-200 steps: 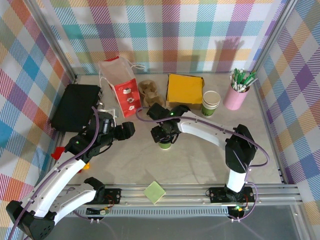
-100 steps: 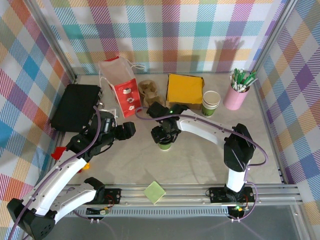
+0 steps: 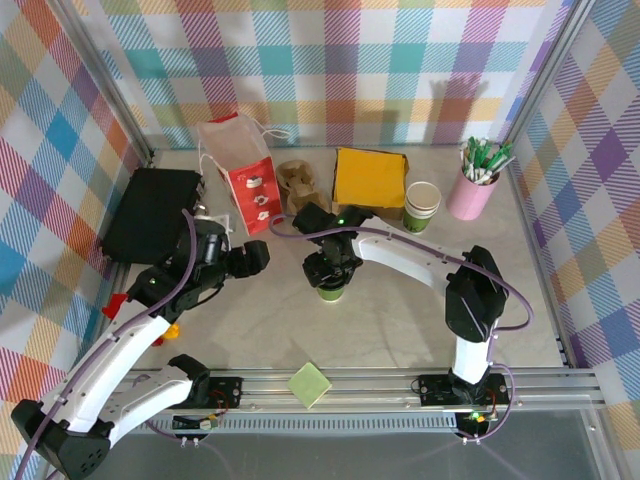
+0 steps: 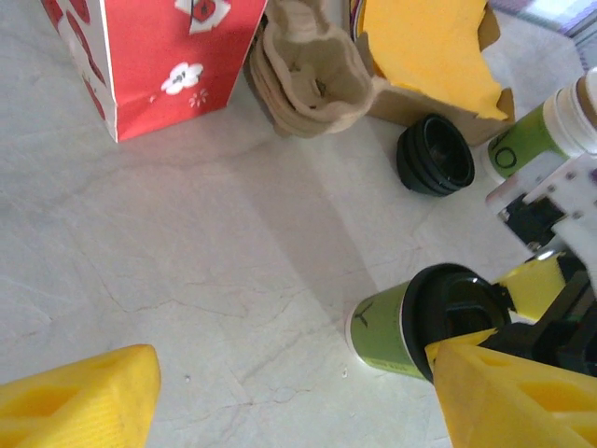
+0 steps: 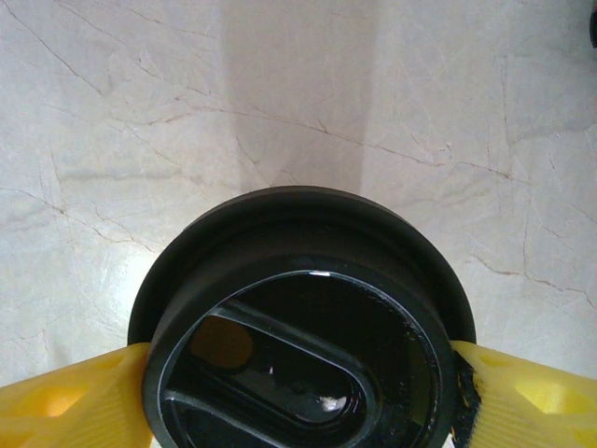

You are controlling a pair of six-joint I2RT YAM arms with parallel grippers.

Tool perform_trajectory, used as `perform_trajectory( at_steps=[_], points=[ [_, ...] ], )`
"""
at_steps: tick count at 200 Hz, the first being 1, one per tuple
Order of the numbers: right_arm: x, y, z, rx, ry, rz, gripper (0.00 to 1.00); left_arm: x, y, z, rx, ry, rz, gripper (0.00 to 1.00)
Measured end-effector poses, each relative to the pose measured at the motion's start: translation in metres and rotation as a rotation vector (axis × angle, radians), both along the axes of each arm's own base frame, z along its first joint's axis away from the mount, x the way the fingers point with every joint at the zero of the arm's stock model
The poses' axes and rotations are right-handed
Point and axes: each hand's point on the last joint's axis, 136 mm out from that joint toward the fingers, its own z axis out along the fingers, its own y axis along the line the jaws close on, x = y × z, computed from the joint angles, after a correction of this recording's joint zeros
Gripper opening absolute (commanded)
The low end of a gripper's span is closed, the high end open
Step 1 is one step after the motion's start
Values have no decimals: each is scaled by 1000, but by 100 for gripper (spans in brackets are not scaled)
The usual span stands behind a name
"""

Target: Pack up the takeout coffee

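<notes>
Top external: the right gripper [image 3: 328,272] sits directly over the takeout coffee [image 3: 330,292]; the left gripper [image 3: 252,256] hovers well to its left, with the red paper bag [image 3: 245,175] just beyond its fingertips

Left wrist: the left gripper [image 4: 294,373] is spread wide with nothing between its fingers; the takeout coffee [image 4: 401,327] stands ahead and to its right

Right wrist: the right gripper [image 5: 298,373] clamps the cup's black lid [image 5: 298,308], one yellow finger [image 5: 65,397] touching each side
</notes>
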Motion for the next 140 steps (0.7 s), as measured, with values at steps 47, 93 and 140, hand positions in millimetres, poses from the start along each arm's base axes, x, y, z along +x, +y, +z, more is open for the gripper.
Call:
perform_trajectory(
  at_steps=[47, 93, 140],
  points=[
    [2, -35, 6, -16, 5, -56, 75, 16, 5, 26, 0, -35, 47, 81],
    [4, -63, 13, -11, -12, -111, 76, 35, 11, 40, 5, -39, 98, 83],
    [3, -90, 7, -24, -28, -152, 76, 59, 22, 62, -1, -63, 158, 85]
  ],
)
